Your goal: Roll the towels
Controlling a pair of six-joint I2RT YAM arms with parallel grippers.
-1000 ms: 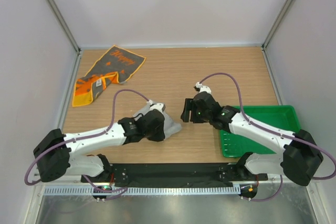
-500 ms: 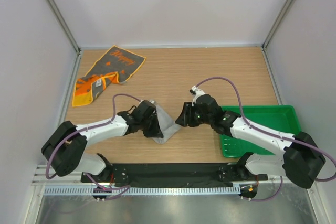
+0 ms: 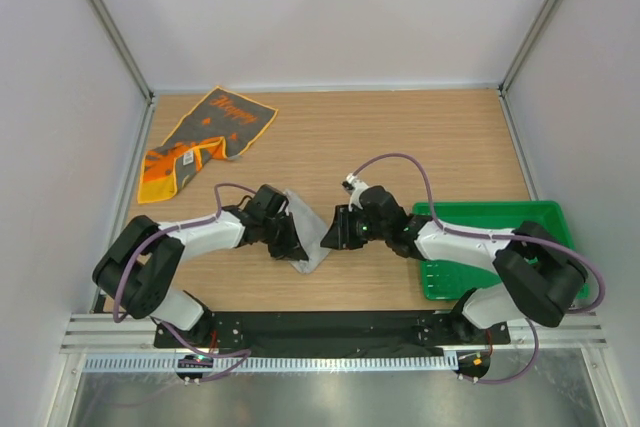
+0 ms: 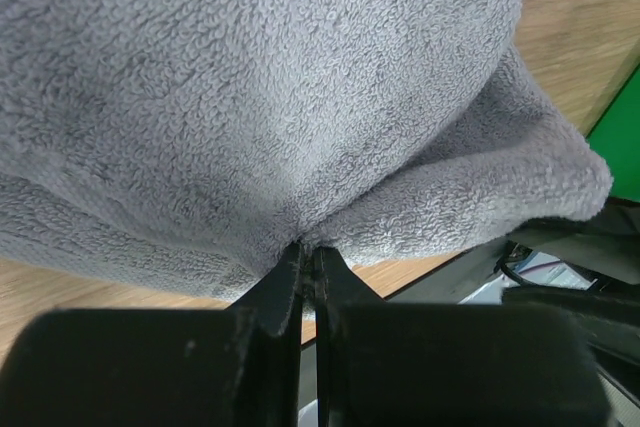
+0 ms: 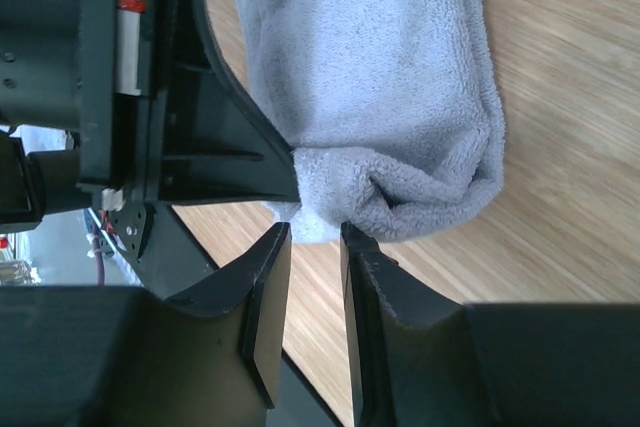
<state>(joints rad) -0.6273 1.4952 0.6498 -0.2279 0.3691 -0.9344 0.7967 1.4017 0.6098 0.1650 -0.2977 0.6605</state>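
1 light grey towel (image 3: 310,231), bunched at the front centre of the bench (image 3: 400,137), pinched tight in the left gripper (image 4: 308,249); right gripper (image 5: 315,234) narrowly parted at its folded end; 1 dark grey and orange towel (image 3: 205,137) far-left.

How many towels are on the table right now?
2. The light grey towel lies front and centre, pinched by the left tool. The dark grey and orange towel lies spread at the far left corner. No others show.
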